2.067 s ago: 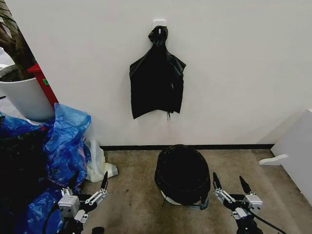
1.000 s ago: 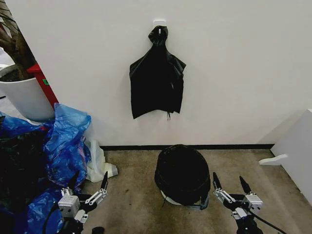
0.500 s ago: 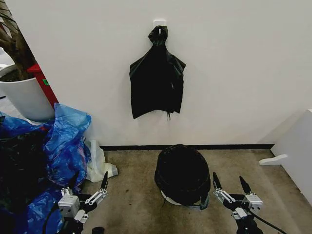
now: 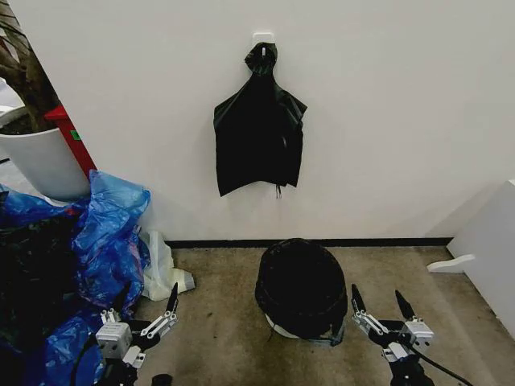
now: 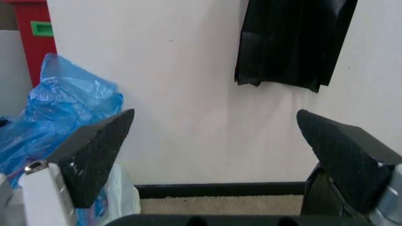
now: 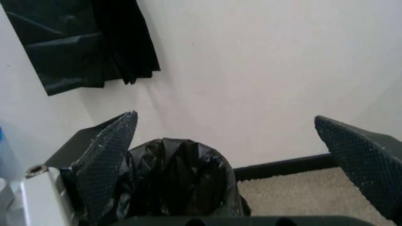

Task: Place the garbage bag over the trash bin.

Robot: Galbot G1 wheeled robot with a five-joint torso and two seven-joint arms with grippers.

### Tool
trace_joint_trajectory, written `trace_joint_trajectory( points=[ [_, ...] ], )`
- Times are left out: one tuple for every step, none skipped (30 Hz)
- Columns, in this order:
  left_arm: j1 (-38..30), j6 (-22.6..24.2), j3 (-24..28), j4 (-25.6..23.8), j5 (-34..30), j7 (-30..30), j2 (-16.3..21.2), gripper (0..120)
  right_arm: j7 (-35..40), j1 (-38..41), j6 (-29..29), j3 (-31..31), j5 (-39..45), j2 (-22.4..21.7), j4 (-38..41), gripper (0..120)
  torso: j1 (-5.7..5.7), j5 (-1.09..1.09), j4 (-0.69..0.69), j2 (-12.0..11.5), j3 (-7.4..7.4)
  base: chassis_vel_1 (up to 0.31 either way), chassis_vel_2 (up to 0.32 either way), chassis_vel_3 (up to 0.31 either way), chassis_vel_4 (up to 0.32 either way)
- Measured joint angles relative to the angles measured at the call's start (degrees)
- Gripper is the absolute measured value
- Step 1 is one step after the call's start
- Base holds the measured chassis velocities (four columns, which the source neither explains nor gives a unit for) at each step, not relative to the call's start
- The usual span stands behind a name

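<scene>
On the brown carpet floor (image 4: 217,322) by the white wall (image 4: 386,121), the glossy black garbage bag (image 4: 300,285) covers the cream-white round trash bin (image 4: 283,330). Left claw (image 4: 145,305) and right claw (image 4: 378,304) hang low nearby, fingers apart, empty.

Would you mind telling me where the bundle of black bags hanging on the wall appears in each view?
Head view: bundle at upper centre, hanging from a wall hook.
Left wrist view: its lower part at the top, right of centre.
Right wrist view: its lower edge in the upper left corner.
Shared landmark: the black baseboard along the wall's foot.
</scene>
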Motion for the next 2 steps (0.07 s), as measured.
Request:
trace_joint_trajectory(
  points=[
    [0.0, 0.0, 0.0, 0.0, 0.0, 0.0, 0.0, 100, 0.0, 0.0, 0.0, 0.0, 0.0, 0.0, 0.0, 100, 0.00, 0.00, 0.00, 0.0, 0.00, 0.000, 0.000, 0.000, 0.000],
    [0.0, 0.0, 0.0, 0.0, 0.0, 0.0, 0.0, 100, 0.0, 0.0, 0.0, 0.0, 0.0, 0.0, 0.0, 100, 0.00, 0.00, 0.00, 0.0, 0.00, 0.000, 0.000, 0.000, 0.000]
  ],
)
